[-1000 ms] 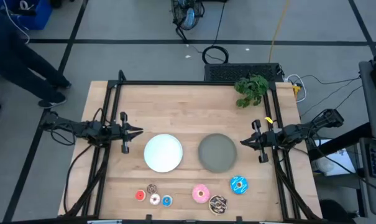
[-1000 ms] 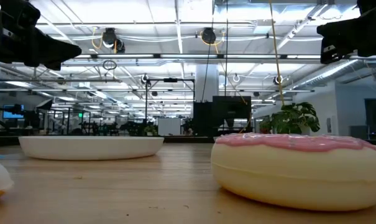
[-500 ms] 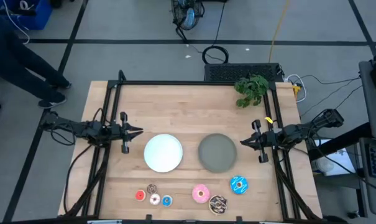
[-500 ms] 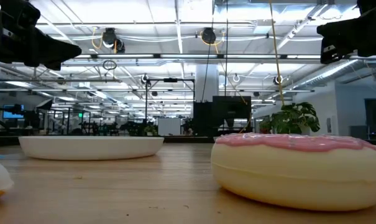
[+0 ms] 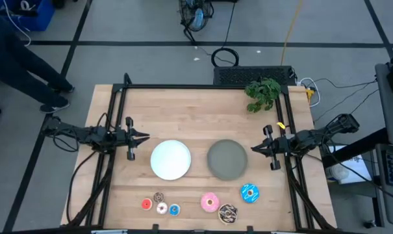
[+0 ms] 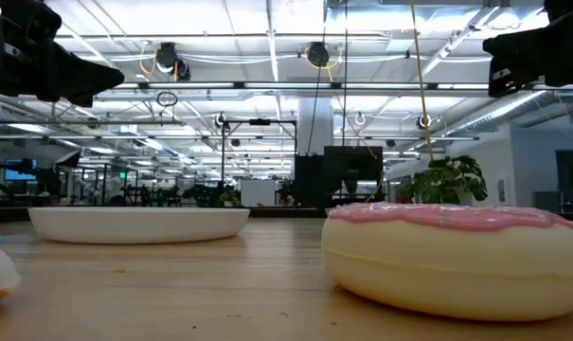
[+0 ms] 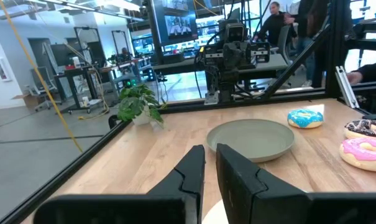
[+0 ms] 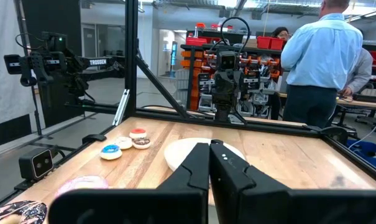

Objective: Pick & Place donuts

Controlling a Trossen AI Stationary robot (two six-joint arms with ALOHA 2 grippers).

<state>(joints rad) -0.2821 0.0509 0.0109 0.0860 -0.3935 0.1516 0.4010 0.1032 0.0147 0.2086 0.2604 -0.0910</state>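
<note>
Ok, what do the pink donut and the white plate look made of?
Pink donut: likely moulded plastic, a smooth cream body with glossy pink icing and soft highlights. White plate: smooth, evenly white, faintly shiny; plastic or glazed ceramic, cannot tell which.
</note>
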